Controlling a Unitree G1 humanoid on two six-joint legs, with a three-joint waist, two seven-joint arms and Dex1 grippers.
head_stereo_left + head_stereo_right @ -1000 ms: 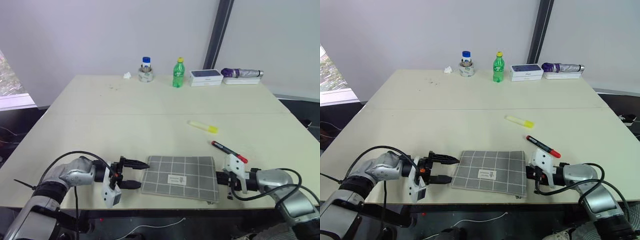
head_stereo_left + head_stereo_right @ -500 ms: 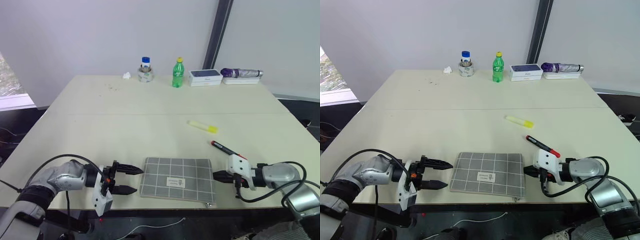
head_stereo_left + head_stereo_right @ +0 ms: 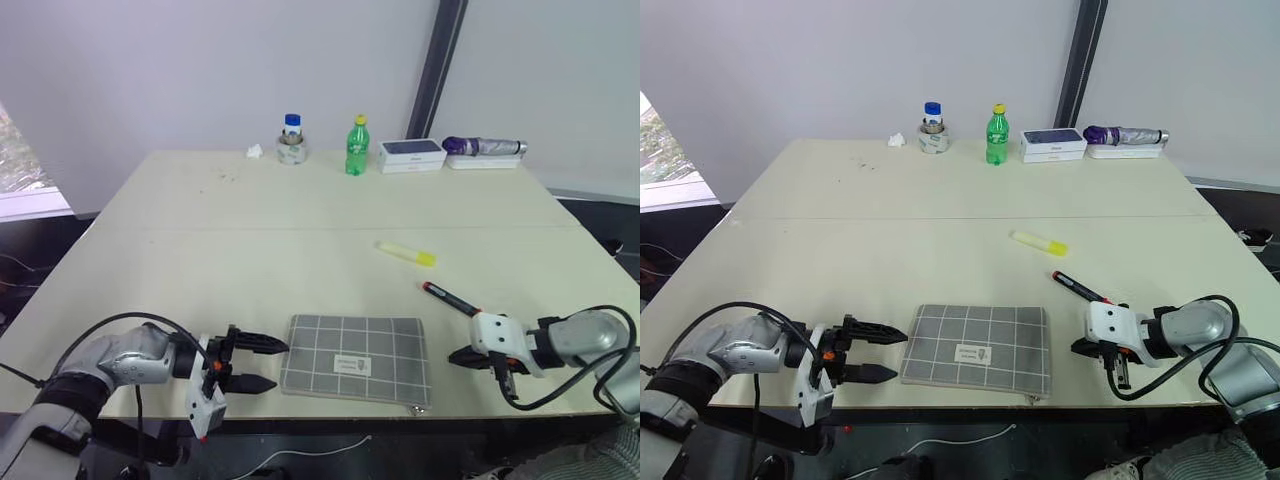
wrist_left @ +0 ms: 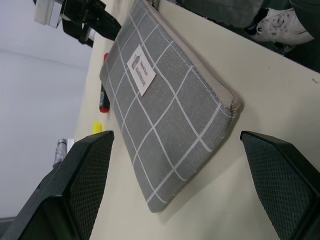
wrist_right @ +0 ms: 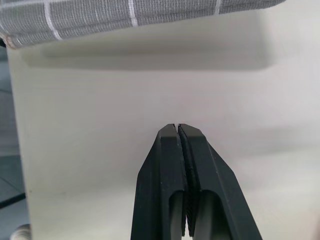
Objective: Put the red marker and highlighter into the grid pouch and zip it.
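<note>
The grid pouch (image 3: pixel 356 358) lies flat near the front edge of the table (image 3: pixel 260 250), its long axis running left to right across me, the white label (image 3: pixel 352 363) about in the middle. Its zipper edge is the front one, and a small pull shows at the front right corner. My left gripper (image 3: pixel 262 365) sits just off the pouch's left short end, fingers spread wide and pointing right toward it, holding nothing. My right gripper (image 3: pixel 459 357) is to the right of the pouch with a clear gap between them, its fingers pressed together on nothing, tips aimed left.

The red marker (image 3: pixel 448 298) lies just behind my right gripper, slanting from far-left to near-right. The highlighter (image 3: pixel 406 254) is farther back, also slanted, with the brighter yellow cap at its right end.

My left wrist view looks down the length of the pouch (image 4: pixel 165 105) and shows the closed zipper seam along one long edge. My right wrist view shows my shut fingertips (image 5: pixel 178 131) over bare table, the pouch's edge (image 5: pixel 125 15) beyond.
</note>
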